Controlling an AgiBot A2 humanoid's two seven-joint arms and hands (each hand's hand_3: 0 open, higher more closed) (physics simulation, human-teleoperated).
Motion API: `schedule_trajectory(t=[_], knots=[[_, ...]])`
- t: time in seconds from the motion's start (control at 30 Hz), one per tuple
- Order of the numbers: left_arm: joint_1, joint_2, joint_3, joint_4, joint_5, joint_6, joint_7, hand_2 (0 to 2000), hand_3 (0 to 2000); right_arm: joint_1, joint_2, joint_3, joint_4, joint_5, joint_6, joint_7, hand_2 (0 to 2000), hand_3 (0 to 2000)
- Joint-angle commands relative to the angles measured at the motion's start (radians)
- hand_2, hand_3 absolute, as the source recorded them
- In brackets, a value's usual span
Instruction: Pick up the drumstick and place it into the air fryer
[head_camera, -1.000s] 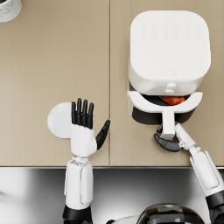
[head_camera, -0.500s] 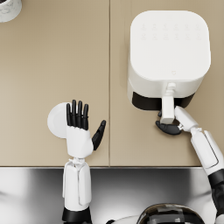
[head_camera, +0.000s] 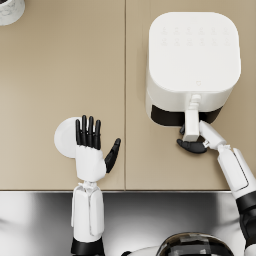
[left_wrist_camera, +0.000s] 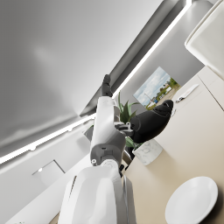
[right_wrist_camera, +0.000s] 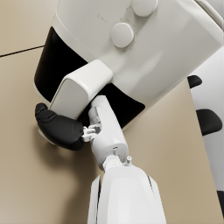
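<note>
The drumstick is not showing in any view. The air fryer (head_camera: 192, 62) is sitting in the upper right of the head view, its drawer pushed in flush with the body, and the white handle (head_camera: 191, 125) is sticking out toward the lower edge of the frame. The right hand (head_camera: 192, 145) is resting at the end of that handle, fingers curled under it; in the right wrist view the dark fingers (right_wrist_camera: 54, 127) are wrapping the handle's tip. The left hand (head_camera: 91, 150) is hovering flat and spread in the lower left, holding nothing, partly covering a small white plate (head_camera: 65, 137) on the beige countertop (head_camera: 60, 75). A white pot (head_camera: 10, 10) is sitting in the upper left corner.
</note>
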Motion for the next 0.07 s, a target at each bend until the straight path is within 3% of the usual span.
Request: schedule_trajectory(t=[0.03,0.07], knots=[[0.0,0.0,0.0,0.0,0.0,0.0,0.0,0,0,0.0,-0.001,0.0,0.0,0.0,-0.001,-0.002,2000,2000],[0.0,0.0,0.0,0.0,0.0,0.0,0.0,0,0,0.0,-0.001,0.0,-0.001,0.0,-0.001,-0.002,2000,2000]])
